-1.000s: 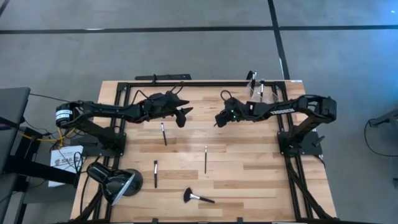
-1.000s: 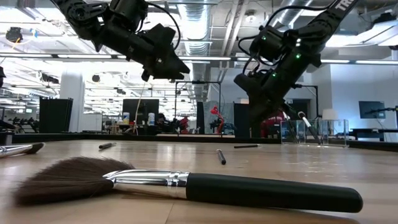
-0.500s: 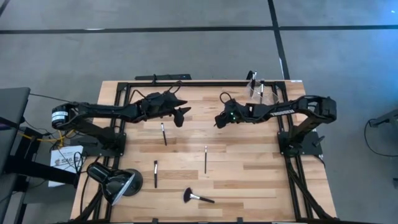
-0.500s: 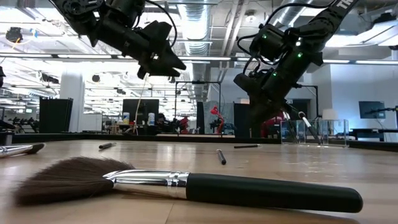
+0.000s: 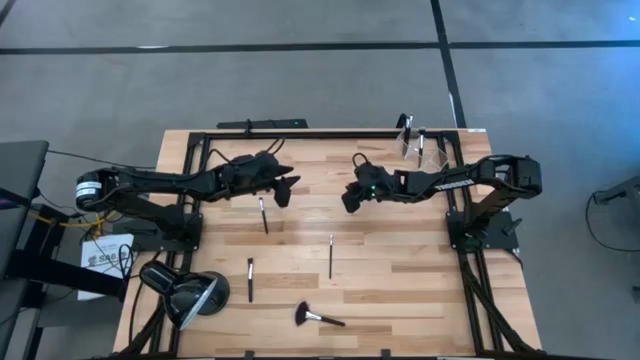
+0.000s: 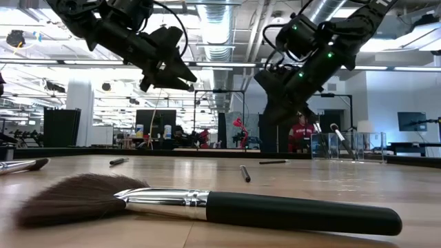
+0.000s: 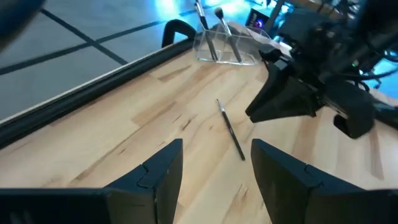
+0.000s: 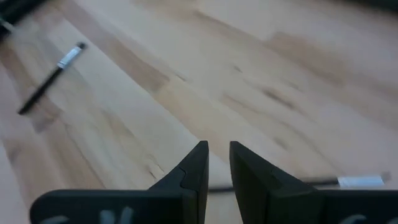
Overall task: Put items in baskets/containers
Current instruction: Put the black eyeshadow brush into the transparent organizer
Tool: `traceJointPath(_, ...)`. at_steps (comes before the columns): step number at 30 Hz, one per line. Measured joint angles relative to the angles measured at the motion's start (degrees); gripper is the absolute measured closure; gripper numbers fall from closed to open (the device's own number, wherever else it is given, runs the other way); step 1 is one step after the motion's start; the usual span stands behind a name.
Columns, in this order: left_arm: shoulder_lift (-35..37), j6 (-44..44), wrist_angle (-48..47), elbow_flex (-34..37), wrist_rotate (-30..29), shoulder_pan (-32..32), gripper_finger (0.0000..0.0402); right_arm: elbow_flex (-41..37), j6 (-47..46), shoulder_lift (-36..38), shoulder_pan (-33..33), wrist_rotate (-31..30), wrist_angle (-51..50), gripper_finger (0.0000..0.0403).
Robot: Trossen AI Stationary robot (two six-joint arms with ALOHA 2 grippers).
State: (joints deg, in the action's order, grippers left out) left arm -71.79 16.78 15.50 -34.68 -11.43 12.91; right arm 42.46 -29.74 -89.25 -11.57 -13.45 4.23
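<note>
Both grippers shifted leftward: left gripper point(image 5: 288, 187) released, right gripper point(image 5: 347, 203) near-clenched, empty above striped wood table point(image 5: 400, 260).

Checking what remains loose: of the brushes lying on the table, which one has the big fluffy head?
The fan brush near the table's front edge, between the two arms' sides. Its wide dark bristle head sets it apart; the other three loose brushes are slim sticks with tiny tips.

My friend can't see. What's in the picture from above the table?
Two black robot arms meet over a wooden table, the left gripper open and empty. Four makeup brushes lie loose; a clear holder at the far edge has brushes in it.
</note>
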Motion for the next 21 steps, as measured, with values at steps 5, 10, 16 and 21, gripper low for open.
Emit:
traceJointPath(5, 0.00, -0.21, -0.58, 0.00, -1.85, 0.00, 0.0215, 0.02, 7.93, 0.02, -0.97, 0.00, 5.53, 0.0346)
traceJointPath(10, -0.27, 0.21, -2.81, 0.00, -1.85, -0.28, 0.0215, 0.02, 13.57, 0.02, -1.25, 0.39, 5.44, 0.0346)
traceJointPath(16, -0.33, 0.03, -3.51, 0.00, -2.13, 0.18, 0.0215, 0.02, 15.45, 0.02, -1.32, 2.07, 5.63, 0.0346)
traceJointPath(21, -0.33, -1.34, -3.51, 0.00, -2.74, 0.43, 0.0215, 0.02, 18.09, 0.02, -2.09, 2.87, 8.31, 0.0346)
